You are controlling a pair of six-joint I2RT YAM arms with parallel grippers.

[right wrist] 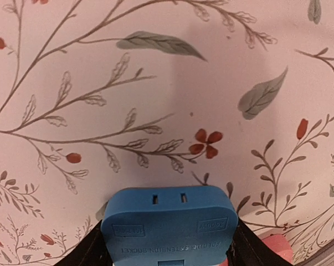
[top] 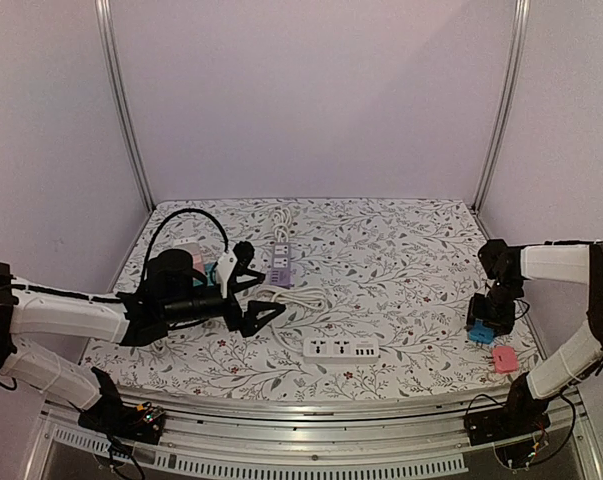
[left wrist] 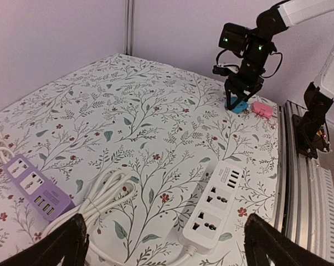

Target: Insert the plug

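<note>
one blue plug (right wrist: 169, 227) lies at the table's (top: 411, 260) 4 o'clock, well apart from the white power strip (top: 341, 349) at 6. right claw (right wrist: 167, 252) straddles its flanks; can't tell if clamped. left claw (top: 263, 285) gapes wide, empty. plug likely light, rigid, slick plastic: pinch the flat sides squarely.

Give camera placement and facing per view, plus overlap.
Top external: above and behind the bases, looking down on the table; left arm, right arm, left tool, right tool show.
Left wrist: low, facing across the white power strip toward the right tool; own fingers at bottom corners.
Right wrist: close, looking down at the blue plug; own fingers flank it.
Shared: top external and left wrist both show purple power strip, blue plug.
</note>
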